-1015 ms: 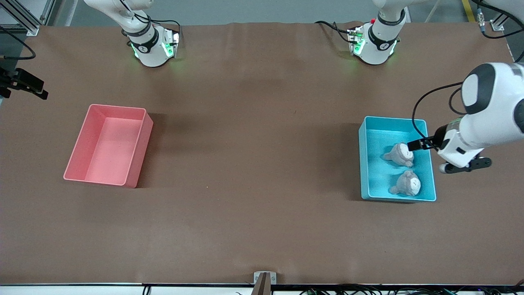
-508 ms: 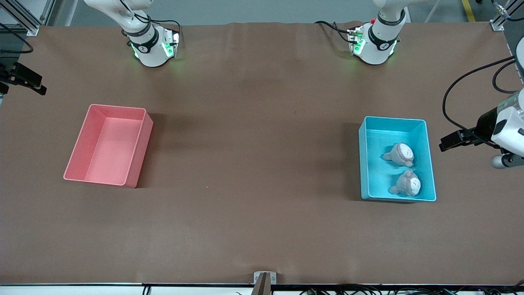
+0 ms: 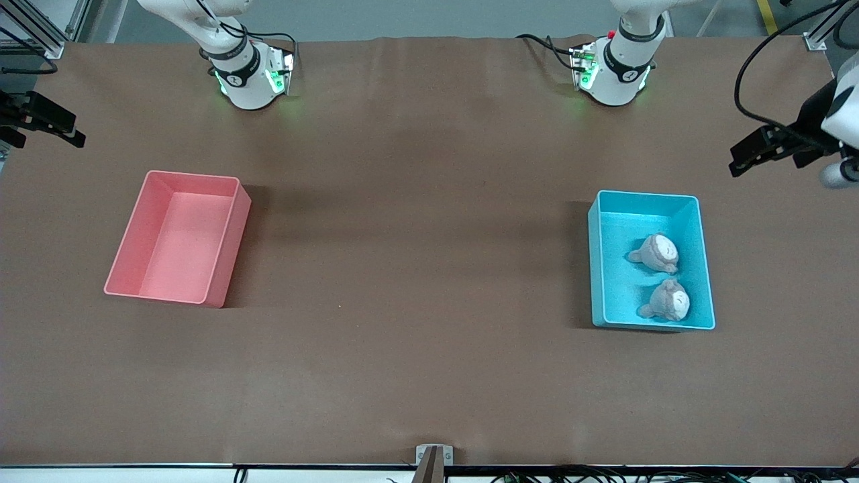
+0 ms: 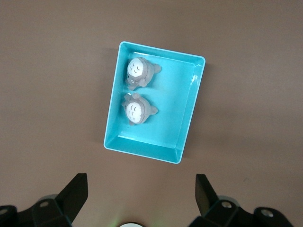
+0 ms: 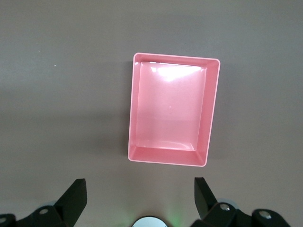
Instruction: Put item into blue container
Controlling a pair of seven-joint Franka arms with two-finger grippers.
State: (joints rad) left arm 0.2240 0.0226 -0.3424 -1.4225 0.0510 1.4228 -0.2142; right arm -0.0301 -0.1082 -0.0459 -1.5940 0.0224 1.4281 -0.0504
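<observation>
Inside the blue container (image 3: 597,268), two plush toys (image 3: 656,253) lie; left gripper (image 4: 141,194) and right gripper (image 5: 140,193) hover high, fingers apart.

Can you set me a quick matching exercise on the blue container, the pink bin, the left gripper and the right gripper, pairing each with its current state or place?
Things:
1. blue container
2. pink bin
3. left gripper
4. right gripper

States:
A. open, above the pink bin
B. holds two plush toys
C. nothing inside
D. open, high above the blue container

Pairs: 1-B, 2-C, 3-D, 4-A
</observation>
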